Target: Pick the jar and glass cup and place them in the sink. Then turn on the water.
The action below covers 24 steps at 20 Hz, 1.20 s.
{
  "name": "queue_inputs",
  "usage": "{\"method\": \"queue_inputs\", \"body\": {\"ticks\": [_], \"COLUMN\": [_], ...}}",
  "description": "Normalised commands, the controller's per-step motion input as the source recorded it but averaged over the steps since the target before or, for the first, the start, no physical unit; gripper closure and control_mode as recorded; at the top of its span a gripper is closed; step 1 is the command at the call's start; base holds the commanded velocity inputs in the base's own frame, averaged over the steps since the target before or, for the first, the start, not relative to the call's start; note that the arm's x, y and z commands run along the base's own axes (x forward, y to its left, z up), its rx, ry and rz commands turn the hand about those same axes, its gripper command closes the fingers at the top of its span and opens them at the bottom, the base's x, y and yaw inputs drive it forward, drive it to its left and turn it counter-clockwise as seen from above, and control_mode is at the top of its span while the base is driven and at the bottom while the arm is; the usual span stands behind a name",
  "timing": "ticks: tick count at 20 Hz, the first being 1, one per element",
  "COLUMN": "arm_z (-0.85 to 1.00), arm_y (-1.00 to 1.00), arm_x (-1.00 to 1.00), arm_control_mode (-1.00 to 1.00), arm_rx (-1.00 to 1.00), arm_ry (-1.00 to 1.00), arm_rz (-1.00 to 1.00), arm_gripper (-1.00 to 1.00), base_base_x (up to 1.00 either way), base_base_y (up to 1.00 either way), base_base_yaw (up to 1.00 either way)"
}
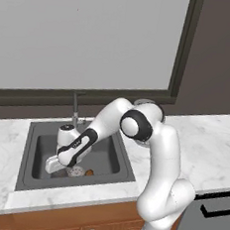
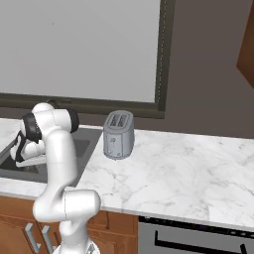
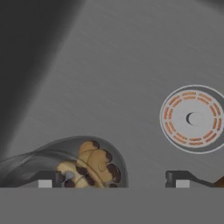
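Hand view, jar [image 3: 87, 168] at open tool's [image 3: 113, 179] left tip

— Where's the jar [image 3: 83, 168]?
— Lying on its side on the sink [image 3: 113, 65] floor, brown-golden bits inside, near the round silver drain [image 3: 193, 118].
— And the sink?
— Dark grey, set into the counter [image 1: 213, 146].

The jar [image 3: 89, 166] lies on its side in the sink [image 1: 29, 154], at the end effector's [image 3: 113, 178] left fingertip, with the drain [image 3: 194, 118] just beyond to one side.
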Motion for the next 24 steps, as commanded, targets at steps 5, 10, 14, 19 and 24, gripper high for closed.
{"method": "queue_inputs", "body": {"ticks": [5,10,14,19,24], "arm_z": [0.0,0.22,0.67,0.7,0.75], "arm_y": [0.0,0.0,0.0,-0.01,-0.05], "arm_x": [0.0,0.02,-0.01,-0.01,0.0], "arm_control_mode": [-1.0,-1.0,-1.0,-1.0,-1.0], "arm_rx": [0.0,0.0,0.0,0.0,0.01], "arm_ry": [0.0,-0.02,-0.03,-0.06,-0.01], "arm_rz": [0.0,0.0,0.0,0.0,0.0], "arm_gripper": [-1.0,-1.0,-1.0,-1.0,-1.0], "base_base_x": [0.0,0.0,0.0,0.0,0.0], "base_base_y": [0.0,0.0,0.0,0.0,0.0], "base_base_yaw": [0.0,0.0,0.0,0.0,0.0]}}
